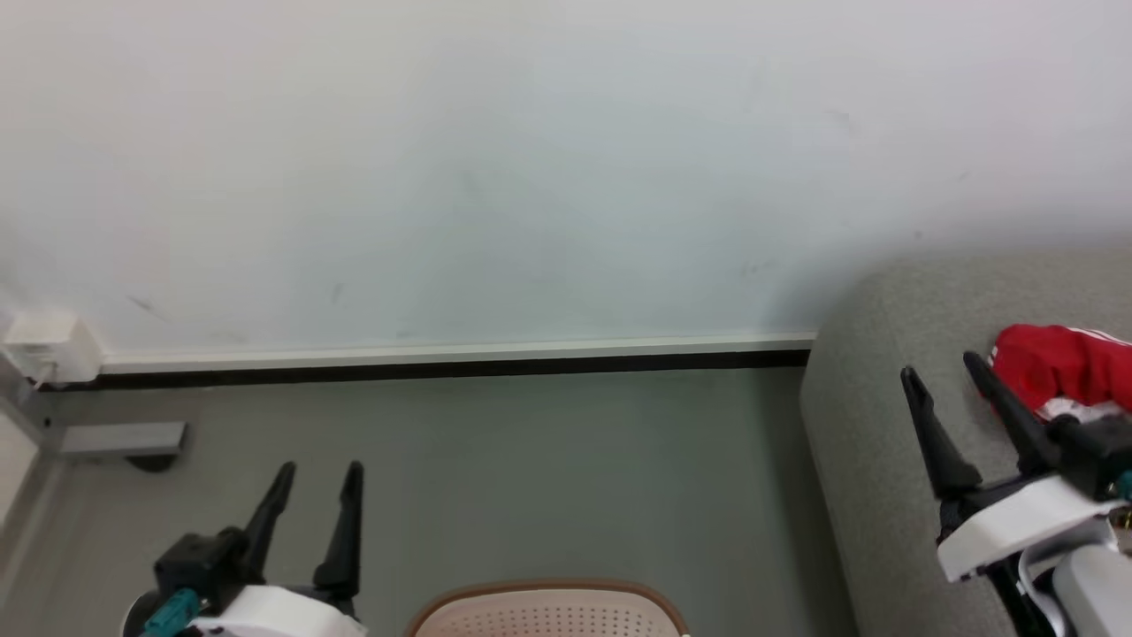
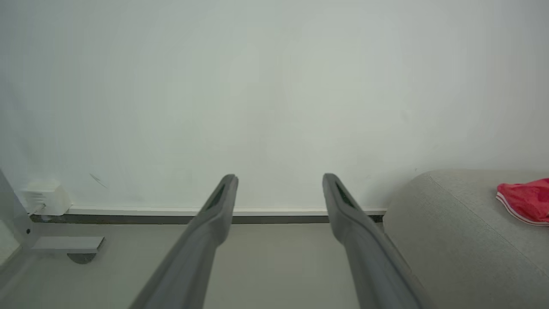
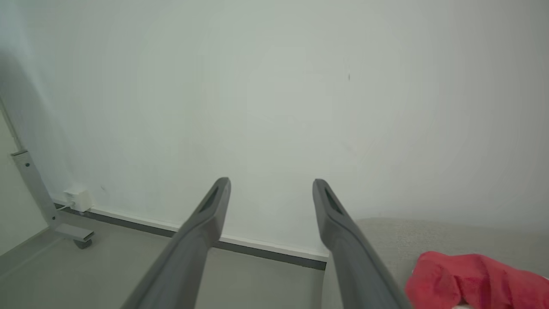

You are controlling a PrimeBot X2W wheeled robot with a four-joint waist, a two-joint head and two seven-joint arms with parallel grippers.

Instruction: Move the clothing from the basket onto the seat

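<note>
Your left gripper (image 1: 319, 471) hangs low at the left of the head view, above the grey floor (image 1: 548, 460). Its two dark fingers are spread wide, and the left wrist view shows nothing between them but wall (image 2: 274, 94) and skirting board (image 2: 141, 211). Your right gripper (image 1: 941, 366) is over the seat (image 1: 871, 460) at the right, and its fingers are spread just as wide. The right wrist view shows the gap between them bare, so neither tool has hold of anything.

A red piece of clothing (image 1: 1057, 367) with white stripes and trim lies bunched on top of the seat, at the far right edge of the head view. It is just beside the outer finger of your right gripper. You cannot tell from these views whether that finger touches the fabric. In the right wrist view the same red heap sits low at the right, outside the fingers.

The basket (image 1: 548, 591) shows at the bottom middle of the head view, between your two grippers. You see its brown rim and a strip of its perforated cream wall; its inside is cut off by the frame edge. A small white box (image 1: 49, 347) sits on the wall at the far left, beside a grey metal foot (image 1: 124, 438).
</note>
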